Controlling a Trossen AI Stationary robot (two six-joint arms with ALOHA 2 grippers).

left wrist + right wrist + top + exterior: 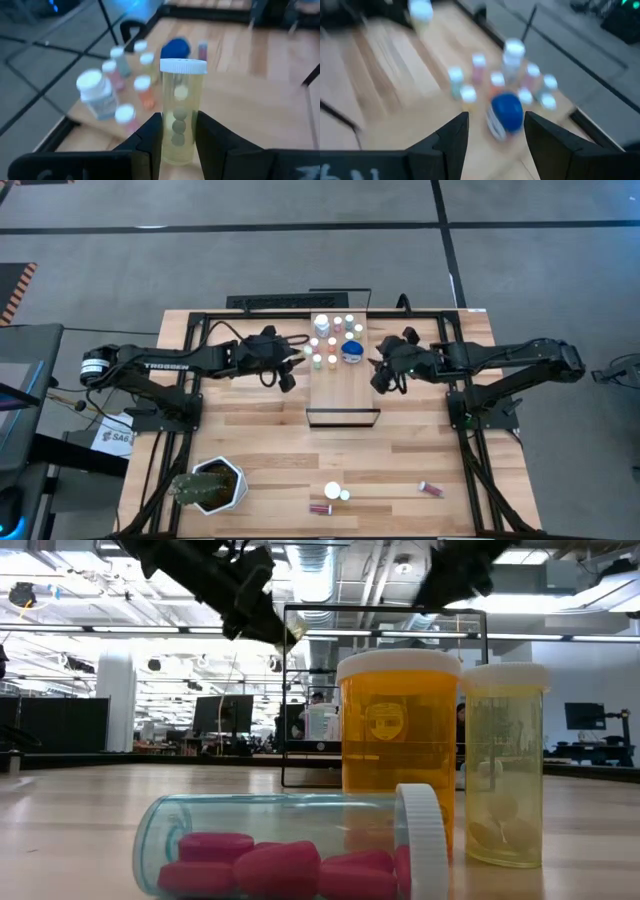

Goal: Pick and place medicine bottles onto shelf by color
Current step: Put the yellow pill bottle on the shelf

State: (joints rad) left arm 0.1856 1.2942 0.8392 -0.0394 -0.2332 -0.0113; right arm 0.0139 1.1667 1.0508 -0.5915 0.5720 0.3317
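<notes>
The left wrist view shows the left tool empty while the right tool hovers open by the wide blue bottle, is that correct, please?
Not quite: the left tool is not empty. The left wrist view shows it shut on a clear yellowish white-capped vial holding round pills. The right tool does hover open by the wide blue bottle.

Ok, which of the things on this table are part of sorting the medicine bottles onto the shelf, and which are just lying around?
Part of the job:
- shelf
- bottles already on the shelf
- yellowish vial held in the left gripper
- loose bottles near the front edge
- red vial
- right gripper, open

Lying about:
- plant pot
</notes>
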